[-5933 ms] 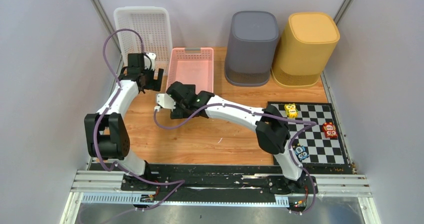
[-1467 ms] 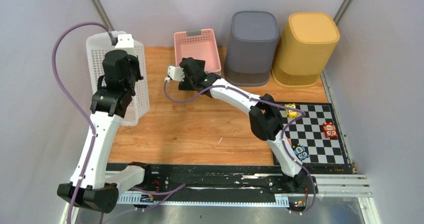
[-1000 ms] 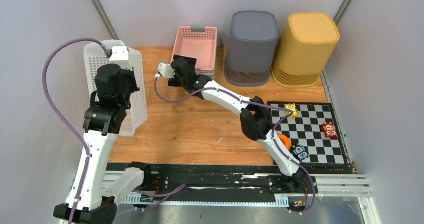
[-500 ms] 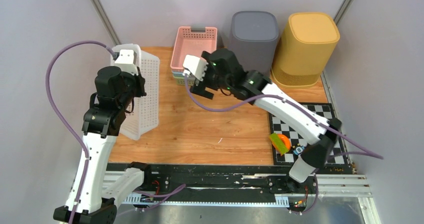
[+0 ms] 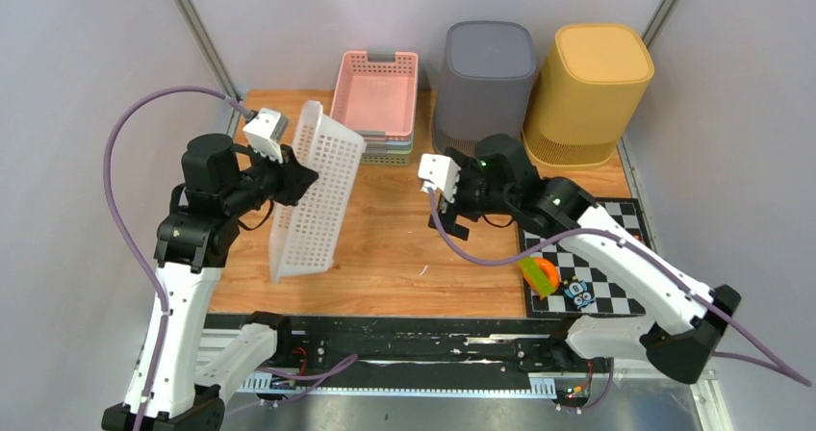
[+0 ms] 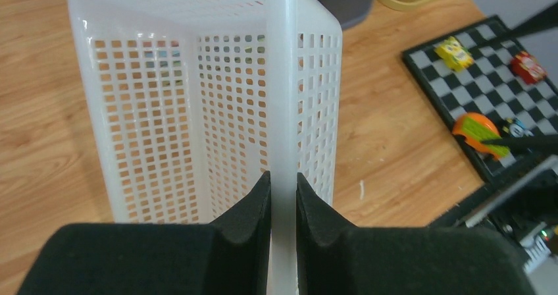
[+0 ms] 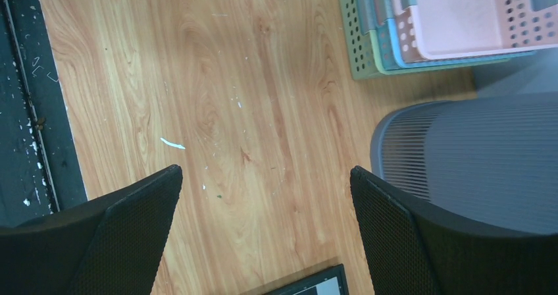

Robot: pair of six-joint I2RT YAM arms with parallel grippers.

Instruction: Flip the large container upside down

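The left pincer (image 6: 283, 184) is pinching the solid white edge strip of the large white perforated plastic basket (image 6: 197, 110), its two black fingers (image 6: 247, 213) pressed against either side of the strip. Seen from above, the left pincer (image 5: 289, 177) sits at about 9 o'clock on the wooden tabletop (image 5: 404, 253). It grips the basket (image 5: 313, 195) near its upper end. The basket stands steeply on end, tilted, with its top leaning toward 1 o'clock and its lower end toward 7 o'clock, near the front edge of the wood. Whether that lower end touches the table cannot be told. One broad perforated face is turned toward 3 o'clock.

The right pincer (image 7: 263, 176) is spread wide and holds nothing, with bare wood between its fingers (image 7: 125, 216). In the overhead view the right pincer (image 5: 450, 217) hangs near the centre of the table, well apart from the basket.

At 12 o'clock a pink perforated plastic basket (image 5: 377, 99) sits nested on top of a stack of green and blue ones. Just beside it, toward 1 o'clock, stands a grey ribbed plastic bin (image 5: 486, 89), bottom up. A yellow ribbed plastic bin (image 5: 585, 92) stands next to it at 2 o'clock, also bottom up. The right wrist view shows the pink basket (image 7: 460, 18) and the grey bin (image 7: 474, 163) close together.

At 4 o'clock lies a black-and-white checkered mat (image 5: 606, 258) with small toy cars on it. An orange and green toy (image 5: 541, 275) sits at its near left corner.
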